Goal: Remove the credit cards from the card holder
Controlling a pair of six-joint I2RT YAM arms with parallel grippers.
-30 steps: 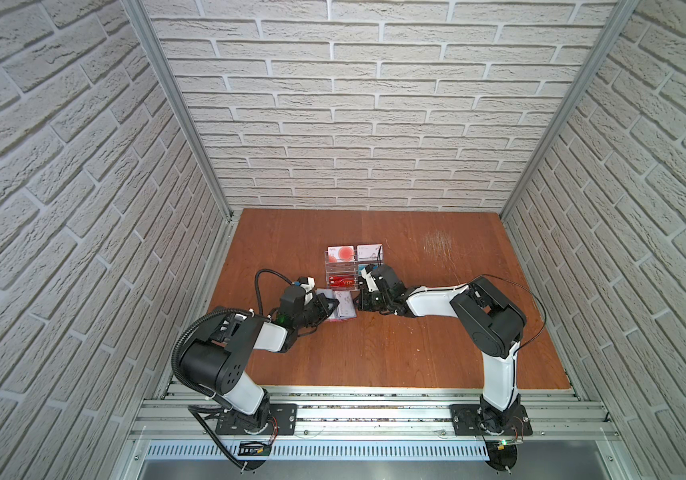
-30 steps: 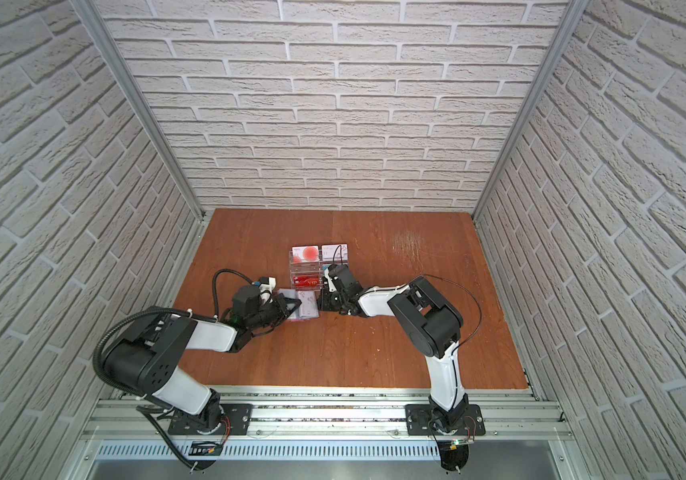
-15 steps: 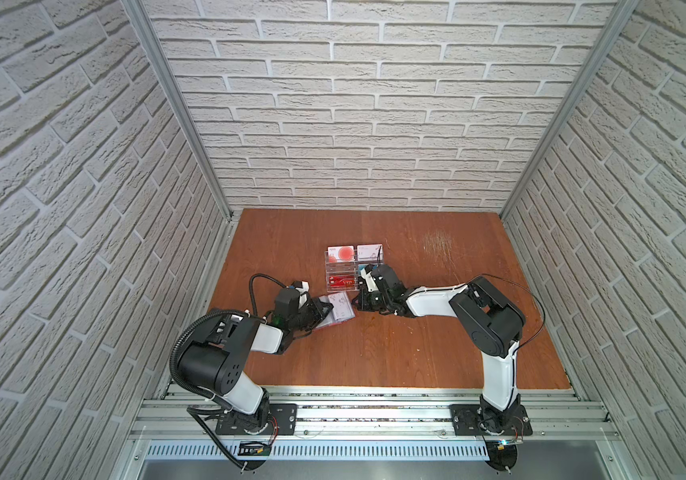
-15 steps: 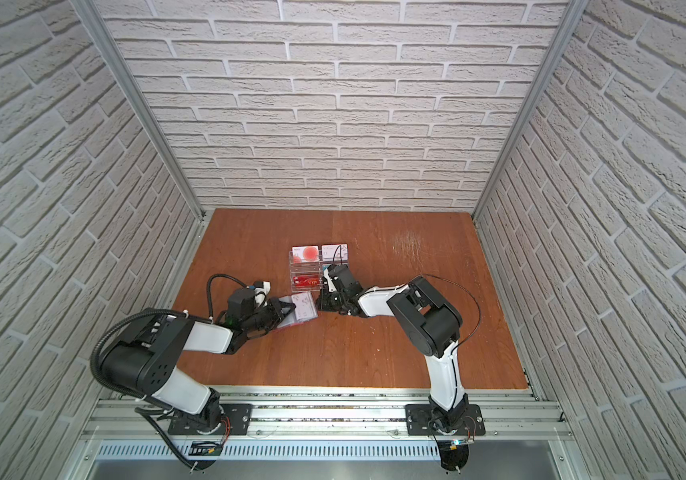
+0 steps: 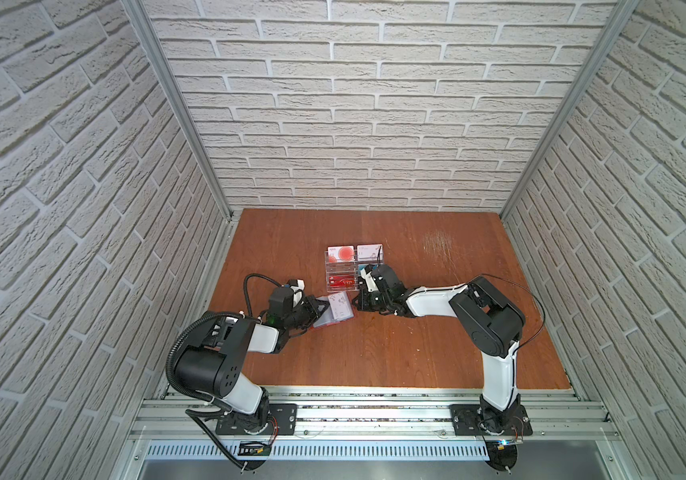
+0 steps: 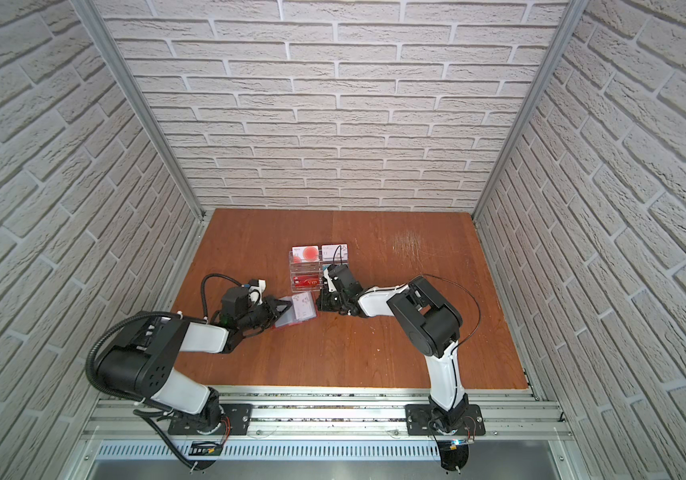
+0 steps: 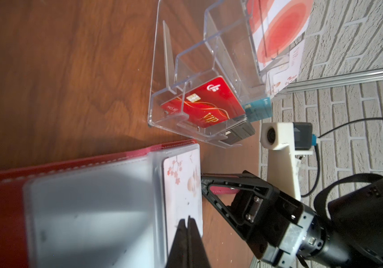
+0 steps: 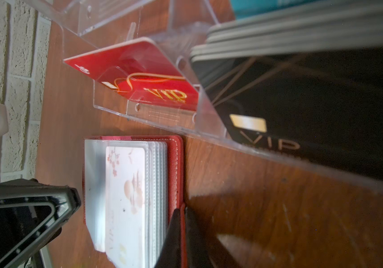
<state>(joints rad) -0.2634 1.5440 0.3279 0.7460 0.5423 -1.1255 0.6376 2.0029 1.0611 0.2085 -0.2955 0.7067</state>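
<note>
On the counter (image 5: 374, 353), the rack (image 5: 343, 274) stands just past both tips; a bump may shove it. The holder (image 5: 324, 322) lies open between your left end effector (image 7: 188, 222) and right end effector (image 8: 182, 213), both pinched shut. The card (image 7: 182, 185) sits under the left tip; it may drag the holder along.

A brown wooden table (image 5: 416, 345) carries an open red card holder (image 5: 329, 319) lying near its middle, with a clear rack (image 5: 343, 270) standing just behind it
</note>
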